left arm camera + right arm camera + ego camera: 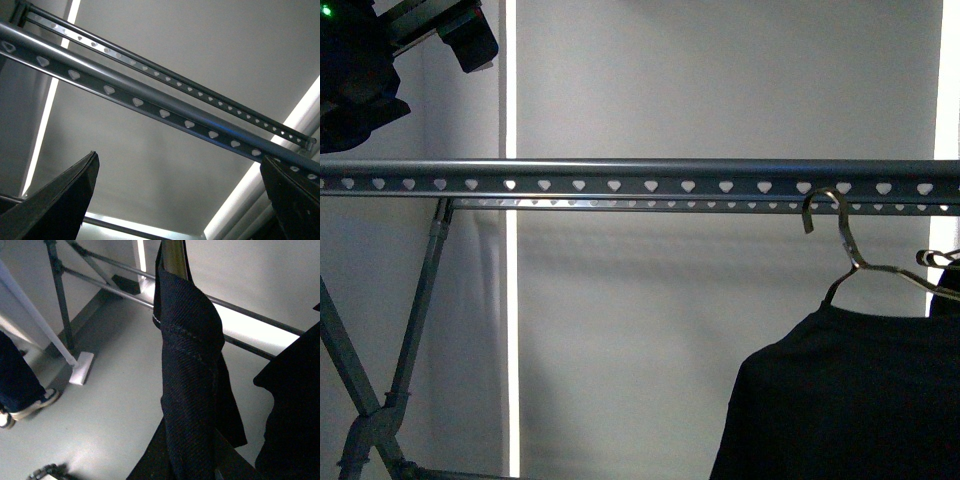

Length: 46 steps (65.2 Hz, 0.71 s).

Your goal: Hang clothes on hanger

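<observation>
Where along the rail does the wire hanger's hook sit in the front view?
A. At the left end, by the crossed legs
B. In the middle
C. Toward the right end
C: the hook overlaps the rail well toward its right end, with the black garment hanging below it, while the crossed legs are at the far left.

A pale grey wall (pixel 720 90) is split by a bright vertical strip of light (pixel 511 320); a grey floor (pixel 115 410) is seen below.
</observation>
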Available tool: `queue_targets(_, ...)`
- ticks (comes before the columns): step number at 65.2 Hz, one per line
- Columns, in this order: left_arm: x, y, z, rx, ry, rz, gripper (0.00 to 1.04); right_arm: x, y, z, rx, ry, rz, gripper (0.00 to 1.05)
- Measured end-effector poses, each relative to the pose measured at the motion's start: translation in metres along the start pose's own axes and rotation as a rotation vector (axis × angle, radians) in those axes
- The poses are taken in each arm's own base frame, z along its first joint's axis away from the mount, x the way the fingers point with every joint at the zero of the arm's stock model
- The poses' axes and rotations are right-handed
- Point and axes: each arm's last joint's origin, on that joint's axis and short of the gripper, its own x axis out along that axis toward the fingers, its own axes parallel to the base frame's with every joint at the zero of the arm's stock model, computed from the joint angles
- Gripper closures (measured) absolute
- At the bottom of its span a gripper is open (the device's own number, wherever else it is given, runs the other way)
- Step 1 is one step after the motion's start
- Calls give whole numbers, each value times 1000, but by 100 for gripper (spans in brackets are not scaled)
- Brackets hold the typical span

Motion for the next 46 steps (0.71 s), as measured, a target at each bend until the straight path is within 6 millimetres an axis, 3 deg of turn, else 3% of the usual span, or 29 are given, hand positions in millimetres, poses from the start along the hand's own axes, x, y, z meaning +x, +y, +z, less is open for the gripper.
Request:
queue_targets(14,-4,2,-13,-5,64,19,7,-17,-5,29,156,-110,-56,98)
queue_targets(26,-7,2,-13,-3,50,17,7,-24,-21,54,293,-207,-111,98)
queue_targets(30,-8,1,-11,-2,44,16,7,-21,-27,58,338,-213,-128,98)
queue_targets(46,-10,-1,-15,0,69,-32,7,24,-36,80,476,-192,-172,98)
